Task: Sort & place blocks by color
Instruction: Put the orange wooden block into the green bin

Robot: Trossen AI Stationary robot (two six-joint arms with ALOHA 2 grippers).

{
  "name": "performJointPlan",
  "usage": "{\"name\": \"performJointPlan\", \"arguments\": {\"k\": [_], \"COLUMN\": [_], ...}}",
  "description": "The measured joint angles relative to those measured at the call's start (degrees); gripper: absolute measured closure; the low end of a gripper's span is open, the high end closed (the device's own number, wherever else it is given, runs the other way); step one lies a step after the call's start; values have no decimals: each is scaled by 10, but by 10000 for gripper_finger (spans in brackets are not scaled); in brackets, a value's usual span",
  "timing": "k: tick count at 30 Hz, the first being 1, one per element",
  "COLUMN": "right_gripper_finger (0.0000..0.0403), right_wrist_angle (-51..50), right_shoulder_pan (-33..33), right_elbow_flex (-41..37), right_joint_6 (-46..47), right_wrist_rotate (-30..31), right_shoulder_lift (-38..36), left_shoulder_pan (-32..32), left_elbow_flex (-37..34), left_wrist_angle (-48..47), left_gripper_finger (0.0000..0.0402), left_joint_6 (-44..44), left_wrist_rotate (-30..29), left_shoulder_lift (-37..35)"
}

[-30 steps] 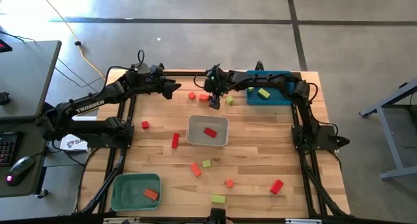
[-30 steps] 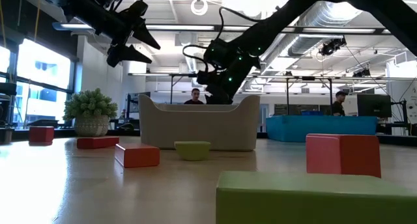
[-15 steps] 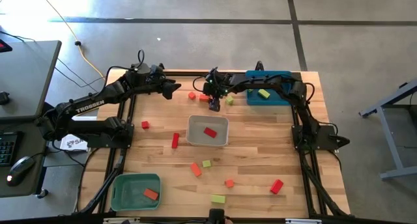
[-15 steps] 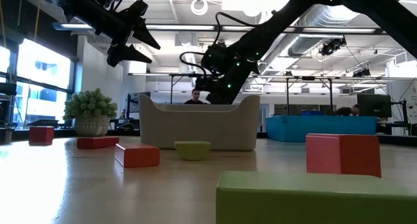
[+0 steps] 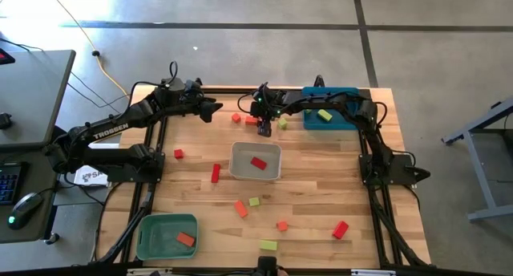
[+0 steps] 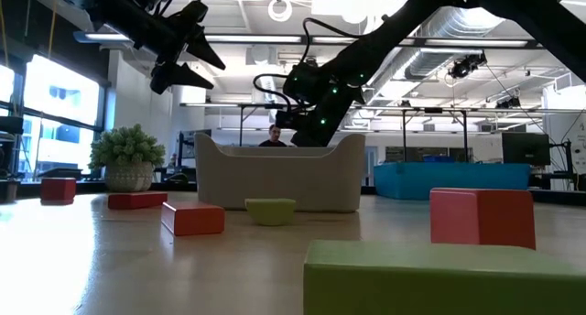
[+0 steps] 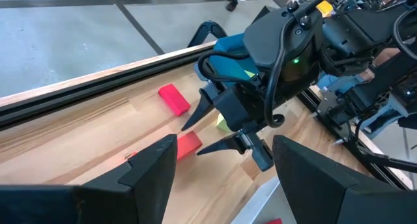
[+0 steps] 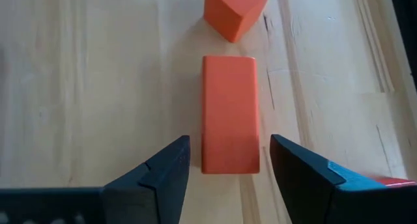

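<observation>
My right gripper (image 8: 229, 146) (image 5: 263, 124) hangs open over the table's far middle. Its fingers stand on either side of an orange-red bar (image 8: 229, 113) (image 5: 251, 120) that lies flat on the wood, with a gap on each side. A second orange-red block (image 8: 234, 9) (image 5: 236, 117) lies just beyond it, and a yellow-green block (image 5: 282, 123) sits beside the gripper. My left gripper (image 5: 213, 107) (image 7: 226, 142) waits open in the air at the far left. Other red, orange-red and yellow-green blocks lie scattered toward the near edge.
A grey tray (image 5: 240, 173) at the centre holds a red block (image 5: 258, 163). A blue tray (image 5: 345, 122) at the far right holds a yellow-green block (image 5: 325, 115). A green tray (image 5: 152, 236) at the near left holds an orange-red block (image 5: 186, 239). A fuzzy green plant (image 6: 128, 155) stands at the left.
My right gripper has sunk a little lower, over the orange-red bar. The blocks have stayed in place.
</observation>
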Motion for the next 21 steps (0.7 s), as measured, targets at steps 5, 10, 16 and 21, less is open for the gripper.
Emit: {"name": "performJointPlan", "arguments": {"k": [5, 10, 16, 21], "right_gripper_finger": [215, 242, 286, 299], "right_wrist_angle": [-1, -12, -21, -28], "right_shoulder_pan": [0, -2, -2, -2], "right_elbow_flex": [0, 0, 1, 1], "right_joint_6": [9, 30, 31, 46], "right_wrist_rotate": [12, 15, 14, 14], "right_shoulder_lift": [0, 0, 0, -1], "left_shoulder_pan": [0, 0, 0, 0], "left_elbow_flex": [0, 0, 0, 0], "left_wrist_angle": [0, 0, 0, 0], "left_gripper_finger": [161, 161, 161, 161], "left_joint_6": [0, -1, -2, -2], "left_wrist_rotate": [0, 0, 0, 0], "left_shoulder_lift": [0, 0, 0, 0]}}
